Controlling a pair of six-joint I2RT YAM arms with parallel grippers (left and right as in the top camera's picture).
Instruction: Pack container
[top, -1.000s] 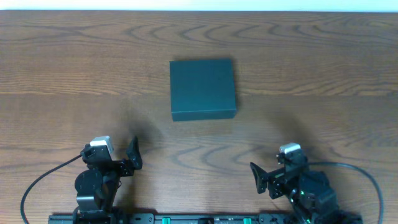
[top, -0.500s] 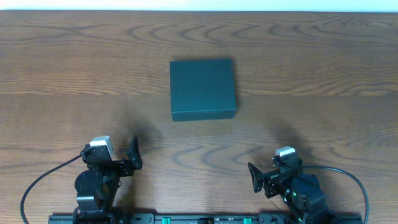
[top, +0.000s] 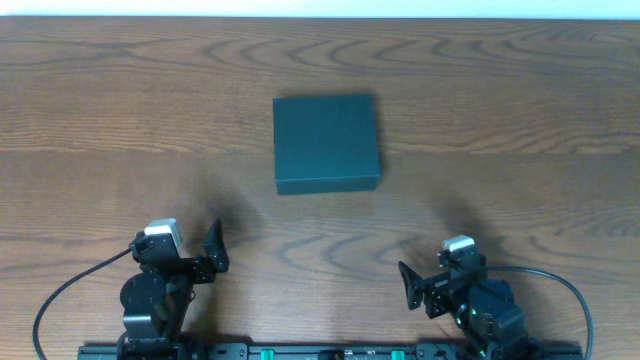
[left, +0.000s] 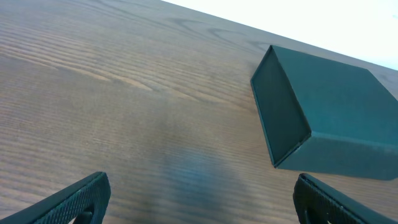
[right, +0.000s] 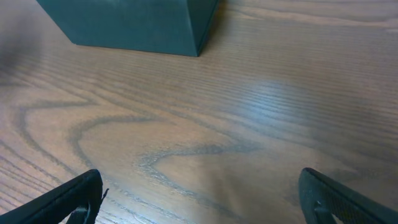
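The container is a dark teal, roughly square shallow box, lid shut, lying flat on the wooden table a little beyond the middle. It shows at the upper right of the left wrist view and at the top left of the right wrist view. My left gripper is open and empty at the near left, well short of the box; its fingertips frame the left wrist view. My right gripper is open and empty at the near right, its fingertips wide apart.
The wooden table stretches in all directions around the box; its far edge runs along the top of the overhead view. Black cables loop from each arm base at the near edge. No snack packets are in view.
The right arm has shifted slightly left and toward the near edge between the earliest frame and now. The left arm and the container have not moved.
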